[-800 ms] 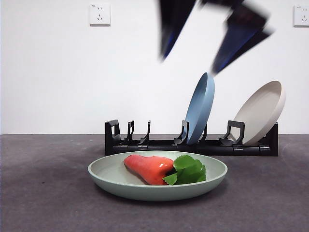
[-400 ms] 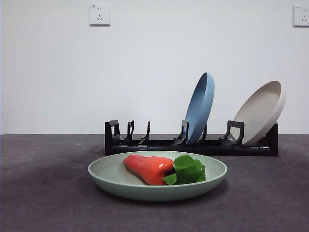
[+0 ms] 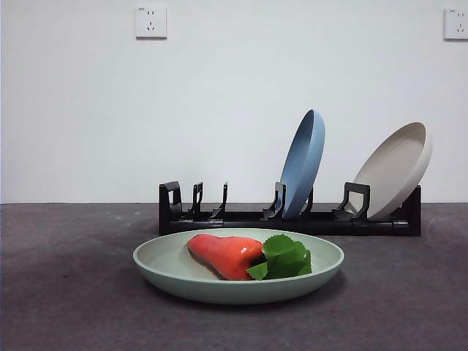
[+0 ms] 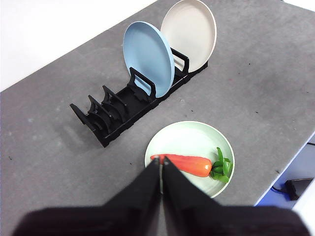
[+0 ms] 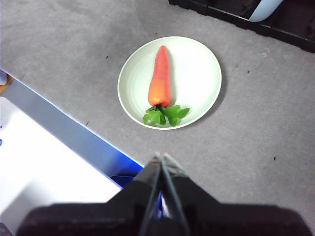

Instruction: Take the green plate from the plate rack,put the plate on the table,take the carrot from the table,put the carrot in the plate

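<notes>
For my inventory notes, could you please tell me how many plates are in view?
3. The green plate lies flat on the table, holding the carrot. The blue plate and beige plate stand in the plate rack.

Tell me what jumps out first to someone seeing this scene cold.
The carrot lies inside the green plate, which sits flat on the table in front of the plate rack. Behind, a blue plate and a beige plate lean in the rack.

Sage-green plate, orange-red carrot w/ green leaves, black rack, mottled grey table
</notes>
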